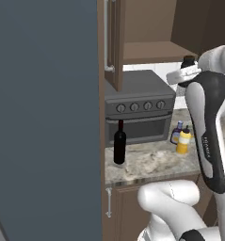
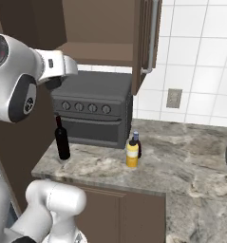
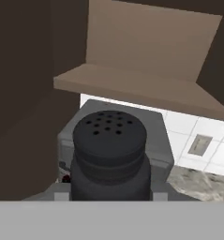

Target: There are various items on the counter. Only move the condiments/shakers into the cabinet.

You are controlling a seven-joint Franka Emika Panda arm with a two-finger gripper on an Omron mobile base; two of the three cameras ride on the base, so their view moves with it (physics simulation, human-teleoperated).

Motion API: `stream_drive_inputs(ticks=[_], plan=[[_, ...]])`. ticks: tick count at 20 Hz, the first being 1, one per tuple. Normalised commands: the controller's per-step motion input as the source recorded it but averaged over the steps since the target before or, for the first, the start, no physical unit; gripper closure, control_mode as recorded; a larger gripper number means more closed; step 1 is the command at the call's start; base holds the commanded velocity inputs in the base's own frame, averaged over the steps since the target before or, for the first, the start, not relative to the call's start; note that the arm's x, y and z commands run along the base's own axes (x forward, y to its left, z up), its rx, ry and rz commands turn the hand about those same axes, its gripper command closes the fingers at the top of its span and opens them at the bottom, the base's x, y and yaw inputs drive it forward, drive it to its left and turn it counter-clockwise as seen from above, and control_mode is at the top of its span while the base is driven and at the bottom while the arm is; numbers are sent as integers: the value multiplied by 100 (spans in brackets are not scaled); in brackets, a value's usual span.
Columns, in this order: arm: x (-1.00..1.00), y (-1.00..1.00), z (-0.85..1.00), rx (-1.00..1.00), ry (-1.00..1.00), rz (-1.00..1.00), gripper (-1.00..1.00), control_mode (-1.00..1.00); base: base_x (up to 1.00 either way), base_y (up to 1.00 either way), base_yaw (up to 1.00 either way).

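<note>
In the hand view we have the black shaker (image 3: 109, 154) right in front of us, upright with its perforated cap facing the camera, and our fingers are closed narrowly on its body, with the tips themselves showing on either side of it. From the left base view the shaker (image 1: 188, 61) sits at the end of the raised arm, level with the open cabinet's shelf (image 1: 156, 52) and just off its right front corner; from the right base view the hand is lifted to the left of the shelf (image 2: 98, 53), above the toaster oven (image 2: 93, 111). The relation that matters now is simple: the shelf (image 3: 146, 86) lies ahead of and slightly above the shaker, with the shaker's long axis vertical, so we judge the coming move to be a forward carry over the shelf lip and then a set-down on the board. Past the hand, down on the tabletop (image 1: 151, 162), the yellow squeeze bottle (image 1: 183, 141) stands touching or just beside the blue-purple bottle (image 1: 177, 132), both in front of the toaster oven's right end, waiting their turn. The wine bottle (image 1: 119, 143) stands well apart to their left and stays where it is. The cabinet door (image 1: 115, 42) hangs open on the left.
</note>
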Motion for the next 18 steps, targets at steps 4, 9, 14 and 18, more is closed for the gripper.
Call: stream_drive_inputs(ticks=[4,9,14,18], plan=[[-8,-73,0,18,-21,6,100,-100,0,0,0],[7,0,3,0,-1,0,100,-100,0,0,0],[53,18,41,0,5,-5,100,-100,0,0,0],[81,27,13,0,8,0,100,-100,0,0,0]])
